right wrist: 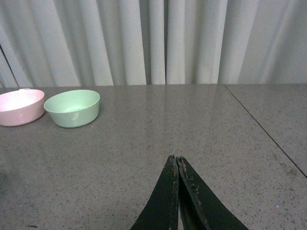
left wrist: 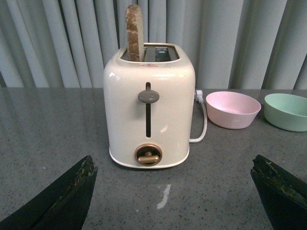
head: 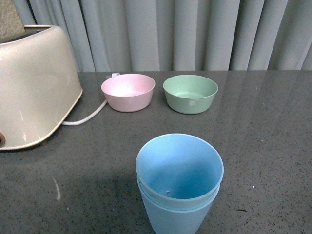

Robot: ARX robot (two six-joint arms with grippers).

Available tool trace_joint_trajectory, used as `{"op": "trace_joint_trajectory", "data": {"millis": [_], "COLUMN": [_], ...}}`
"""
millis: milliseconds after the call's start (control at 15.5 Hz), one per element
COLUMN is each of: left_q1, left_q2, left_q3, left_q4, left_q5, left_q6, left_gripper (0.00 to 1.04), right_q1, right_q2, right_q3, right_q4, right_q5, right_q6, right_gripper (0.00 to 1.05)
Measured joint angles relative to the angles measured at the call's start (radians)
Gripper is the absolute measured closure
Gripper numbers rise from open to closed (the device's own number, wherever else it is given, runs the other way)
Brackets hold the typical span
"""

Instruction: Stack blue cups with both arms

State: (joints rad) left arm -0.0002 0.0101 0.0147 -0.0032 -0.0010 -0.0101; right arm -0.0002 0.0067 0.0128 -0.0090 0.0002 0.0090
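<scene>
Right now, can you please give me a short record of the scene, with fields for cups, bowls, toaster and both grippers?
cups: two blue cups, one nested inside the other, upright at the near edge of the table
bowls: pink bowl beside green bowl, apart, behind the cups
toaster: cream toaster, a bread slice upright in one slot
left gripper: open, empty
right gripper: shut, empty

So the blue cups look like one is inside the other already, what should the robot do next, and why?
Probably nothing more than keep both arms back and stop. The blue cups already sit nested, one rim just above the other, near the front of the table. The left gripper is open and empty by the toaster; the right gripper is shut on nothing.
</scene>
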Motion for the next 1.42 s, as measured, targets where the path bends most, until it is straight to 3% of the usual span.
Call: {"op": "trace_joint_trajectory", "data": {"millis": [579,1094,1416], "left_q1": [0.000,0.000,0.000], "left_q2": [0.000,0.000,0.000], "left_q3": [0.000,0.000,0.000], "left_q4": [0.000,0.000,-0.001], "left_q5": [0.000,0.000,0.000], "left_q6": [0.000,0.000,0.000], "left_gripper": [0.07,0.07,0.07], "right_q1": [0.000,0.000,0.000], "right_q2": [-0.003,-0.003,-0.003], "right_q3": [0.000,0.000,0.000], "right_q4": [0.005,0.005,0.005], "right_q5": [0.000,0.000,0.000], "right_q6": [-0.003,-0.003,-0.002], "right_gripper": [1.01,0.08,0.07]}}
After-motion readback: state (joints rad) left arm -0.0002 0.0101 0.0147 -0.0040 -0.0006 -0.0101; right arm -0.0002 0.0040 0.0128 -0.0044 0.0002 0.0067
